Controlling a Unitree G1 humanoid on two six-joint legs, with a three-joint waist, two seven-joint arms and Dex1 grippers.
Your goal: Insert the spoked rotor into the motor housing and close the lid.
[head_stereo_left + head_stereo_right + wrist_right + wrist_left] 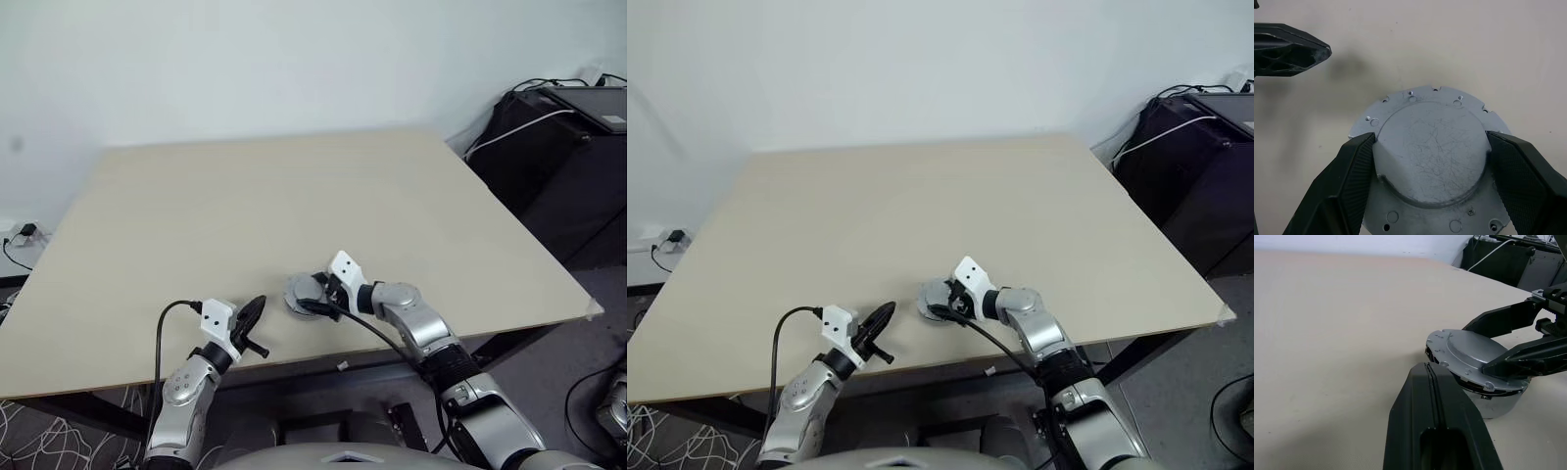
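Resting near the front edge of the table (pixel 294 196), the left gripper (pixel 251 315) has its two black fingers pressed together with nothing between them; in the left wrist view they (pixel 1437 431) form one dark wedge whose tip points at the motor housing (pixel 1493 404). That housing stands just ahead of the clenched tip, close to it though whether they touch cannot be told, and only its silvery side wall shows. On top of it sits the lid (pixel 1430 156), a scratched silvery-grey disc with a raised round centre and a notched flange dotted with small holes; seen from the left wrist, its edge nearest the left gripper sits a little higher than the far edge, with a dark gap under it. The spoked rotor is hidden under the lid. To the right, the right gripper (pixel 1429 161) straddles the lid from above, its fingers (pixel 1347 176) spread wide, one pad against each side of the raised centre, grasping the lid across its width.
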